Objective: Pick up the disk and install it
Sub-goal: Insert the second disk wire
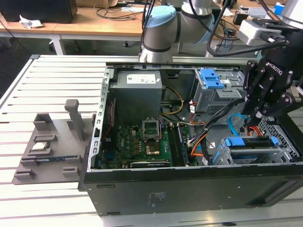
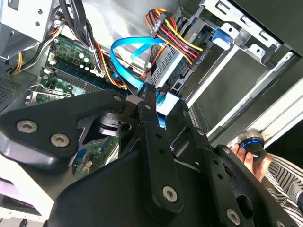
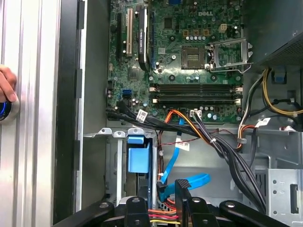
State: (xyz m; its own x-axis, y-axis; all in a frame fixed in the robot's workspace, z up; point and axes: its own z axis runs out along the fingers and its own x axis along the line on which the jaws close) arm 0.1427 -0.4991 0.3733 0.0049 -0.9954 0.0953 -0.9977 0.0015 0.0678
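The disk (image 1: 251,142) sits in the drive bay at the front corner of the open computer case, on the exterior view's right. Its blue plastic rails face up. My black gripper (image 1: 251,121) hangs just above its blue rail, partly open, with a gap between its fingers. In the second wrist view the gripper's (image 2: 144,97) tips stand apart, with the blue edge of the disk (image 2: 169,106) seen between them. In the first wrist view the disk's blue tab (image 3: 138,160) shows in the grey bay, just past my fingers (image 3: 182,194).
A grey drive cage with a blue latch (image 1: 211,78) stands behind my gripper. A blue flat cable (image 1: 232,125) and bundled wires (image 3: 222,146) run close to the bay. The motherboard (image 1: 142,142) and power supply (image 1: 137,92) fill the case's left. A hand (image 2: 251,153) rests on a blue-ringed knob outside the case.
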